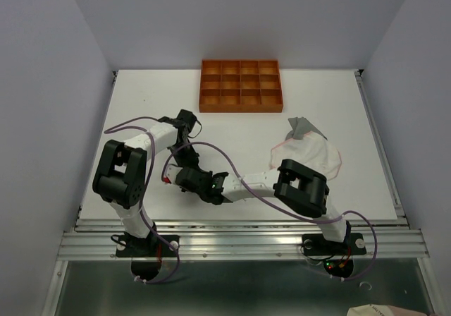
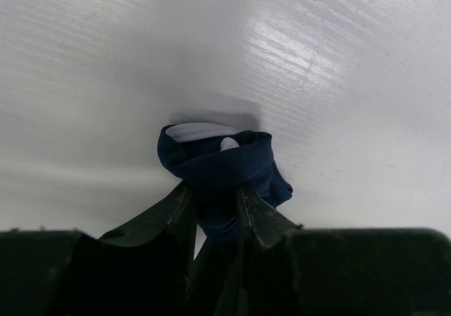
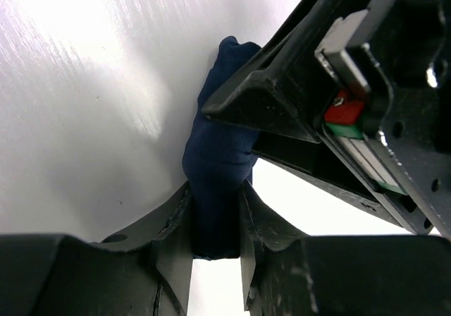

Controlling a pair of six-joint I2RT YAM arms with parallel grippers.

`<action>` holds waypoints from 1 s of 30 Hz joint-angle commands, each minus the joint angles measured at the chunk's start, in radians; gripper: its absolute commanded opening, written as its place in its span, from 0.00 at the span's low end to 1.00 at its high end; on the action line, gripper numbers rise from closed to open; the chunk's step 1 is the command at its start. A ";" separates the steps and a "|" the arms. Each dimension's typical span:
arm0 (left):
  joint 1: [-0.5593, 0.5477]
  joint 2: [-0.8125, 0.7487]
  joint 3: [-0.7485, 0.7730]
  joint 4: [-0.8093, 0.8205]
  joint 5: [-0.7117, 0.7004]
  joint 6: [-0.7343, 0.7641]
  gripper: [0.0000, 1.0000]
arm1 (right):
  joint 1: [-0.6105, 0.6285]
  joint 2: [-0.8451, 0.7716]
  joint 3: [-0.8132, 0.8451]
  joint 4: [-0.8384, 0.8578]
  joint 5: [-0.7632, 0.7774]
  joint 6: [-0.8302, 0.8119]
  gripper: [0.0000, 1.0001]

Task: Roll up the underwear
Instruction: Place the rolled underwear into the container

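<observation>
From above, the left arm and right arm met over the near left part of the white table; a pale pink underwear lay at the right with a grey underwear at its far edge; an orange tray of compartments sat at the far edge.

In the left wrist view, the left hand pinched the navy underwear, a bunched bundle showing white trim, just above the table.

In the right wrist view, the right hand gripped the same bundle's lower end, fingers narrow on the cloth; the left hand held it from the upper right.
</observation>
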 commanded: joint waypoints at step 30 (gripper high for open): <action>0.083 -0.114 0.439 -0.034 -0.185 0.062 0.72 | -0.355 -0.358 -0.284 0.322 -0.448 0.481 0.01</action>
